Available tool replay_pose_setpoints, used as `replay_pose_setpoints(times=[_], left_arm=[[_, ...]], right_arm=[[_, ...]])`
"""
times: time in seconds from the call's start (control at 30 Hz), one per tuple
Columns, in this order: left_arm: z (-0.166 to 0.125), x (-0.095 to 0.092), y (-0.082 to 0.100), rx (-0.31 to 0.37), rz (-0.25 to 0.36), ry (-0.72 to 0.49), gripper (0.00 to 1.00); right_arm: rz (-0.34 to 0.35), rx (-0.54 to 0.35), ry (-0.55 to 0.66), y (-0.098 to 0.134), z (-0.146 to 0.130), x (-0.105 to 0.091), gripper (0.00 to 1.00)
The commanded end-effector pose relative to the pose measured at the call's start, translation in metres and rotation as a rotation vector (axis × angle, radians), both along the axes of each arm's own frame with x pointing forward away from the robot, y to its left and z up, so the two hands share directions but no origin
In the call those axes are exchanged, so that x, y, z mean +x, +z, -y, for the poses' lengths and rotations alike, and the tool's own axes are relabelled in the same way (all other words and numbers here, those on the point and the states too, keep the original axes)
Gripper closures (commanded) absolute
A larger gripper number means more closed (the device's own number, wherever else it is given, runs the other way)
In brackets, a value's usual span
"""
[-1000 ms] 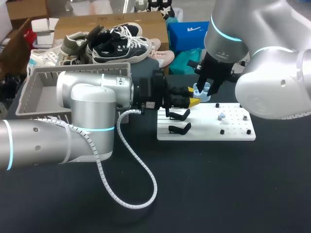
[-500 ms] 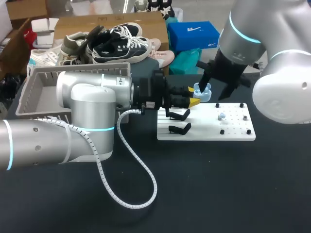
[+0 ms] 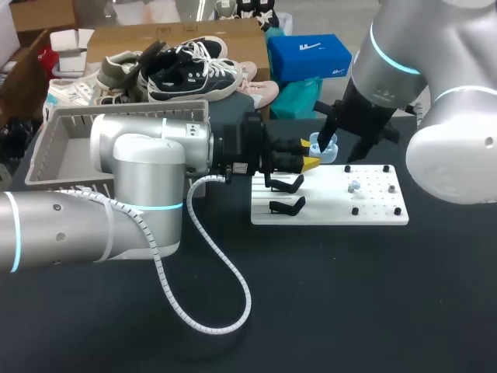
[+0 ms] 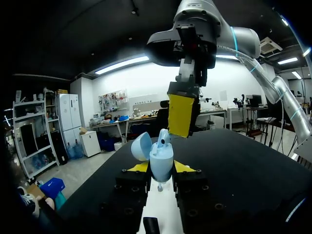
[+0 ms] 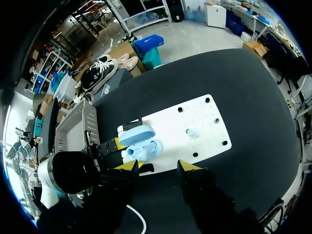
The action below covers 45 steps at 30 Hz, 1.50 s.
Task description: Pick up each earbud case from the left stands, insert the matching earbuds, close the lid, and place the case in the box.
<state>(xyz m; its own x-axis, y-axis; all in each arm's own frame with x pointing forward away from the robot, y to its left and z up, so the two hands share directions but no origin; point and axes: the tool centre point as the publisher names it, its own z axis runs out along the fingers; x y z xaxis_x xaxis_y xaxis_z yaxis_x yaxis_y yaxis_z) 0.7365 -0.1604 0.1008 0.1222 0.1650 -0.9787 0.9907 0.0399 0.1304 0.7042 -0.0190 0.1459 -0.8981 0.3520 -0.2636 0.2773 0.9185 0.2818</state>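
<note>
A light blue earbud case (image 3: pixel 323 148) with its lid up hangs over the far edge of the white pegboard (image 3: pixel 373 211). My left gripper (image 3: pixel 311 160) is shut on its base; in the left wrist view the case (image 4: pixel 161 158) sits between the yellow tips with an earbud (image 4: pixel 164 138) standing in it. Just to the right of the case, my right gripper (image 3: pixel 345 137) is open and holds nothing. From the right wrist the case (image 5: pixel 141 144) lies ahead of the spread tips of the right gripper (image 5: pixel 158 167). One loose earbud (image 3: pixel 353 186) rests on the board.
Two black stands (image 3: pixel 287 194) sit on the board's left end, below the left gripper. A grey basket (image 3: pixel 46 148) is at the far left behind my left arm. Shoes and boxes lie along the far edge. A white coiled cable (image 3: pixel 210 280) trails over the black table.
My right gripper has opened and moved slightly to the right. The left gripper has kept still with the case.
</note>
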Motion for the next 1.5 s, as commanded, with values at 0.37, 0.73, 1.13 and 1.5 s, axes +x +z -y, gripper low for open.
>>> replay_pose_setpoints(times=[0.37, 0.73, 1.13, 1.5], left_arm=[[0.000, -0.001, 0.000, -0.001, 0.002, 0.003, 1.00], [0.000, -0.001, 0.000, -0.001, 0.002, 0.003, 1.00], [0.000, -0.001, 0.000, -0.001, 0.002, 0.003, 1.00], [0.000, -0.001, 0.000, -0.001, 0.002, 0.003, 1.00]], right_arm=[[-0.017, -0.007, -0.007, -0.007, -0.003, 0.003, 0.52], [-0.015, -0.006, -0.022, -0.005, 0.002, 0.008, 0.53], [0.026, 0.002, -0.022, 0.006, 0.010, -0.009, 0.52], [0.049, -0.109, -0.008, -0.013, 0.031, -0.019, 0.50]])
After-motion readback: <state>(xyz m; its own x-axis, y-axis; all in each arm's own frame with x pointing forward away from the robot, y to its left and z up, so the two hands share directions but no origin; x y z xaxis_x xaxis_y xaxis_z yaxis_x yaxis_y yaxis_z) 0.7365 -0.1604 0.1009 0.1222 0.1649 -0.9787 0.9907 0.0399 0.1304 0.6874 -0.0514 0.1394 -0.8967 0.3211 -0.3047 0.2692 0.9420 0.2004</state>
